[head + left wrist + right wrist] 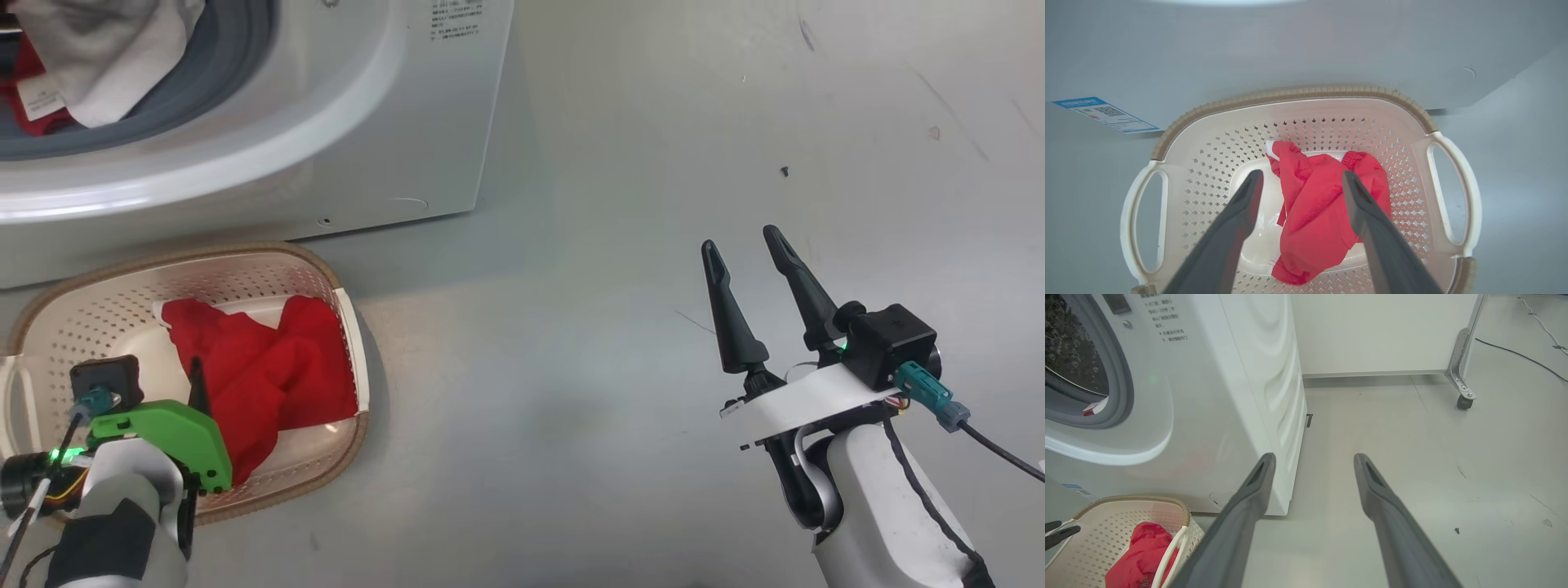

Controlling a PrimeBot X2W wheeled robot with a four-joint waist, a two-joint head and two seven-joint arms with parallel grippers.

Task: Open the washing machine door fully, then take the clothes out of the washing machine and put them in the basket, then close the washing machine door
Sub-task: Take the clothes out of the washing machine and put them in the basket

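Note:
The washing machine (343, 122) stands at the top left, its round opening uncovered; the washing machine door is out of view. Clothes (49, 73), white and red, lie against the grey gasket (220, 65). On the floor in front of it is the basket (122, 265), with a red garment (261, 367) inside. My left gripper (1303, 175) hangs open just above that garment (1318, 212), holding nothing; one finger (197, 388) shows in the head view. My right gripper (747, 245) is open and empty over bare floor, right of the machine (1229, 396) and the basket (1126, 498).
A blue label (1106, 114) marks the machine's lower front. A white panel on a castor leg (1464, 401) stands behind the machine, with a cable (1523, 355) on the floor beyond. A small screw (784, 171) lies on the grey floor.

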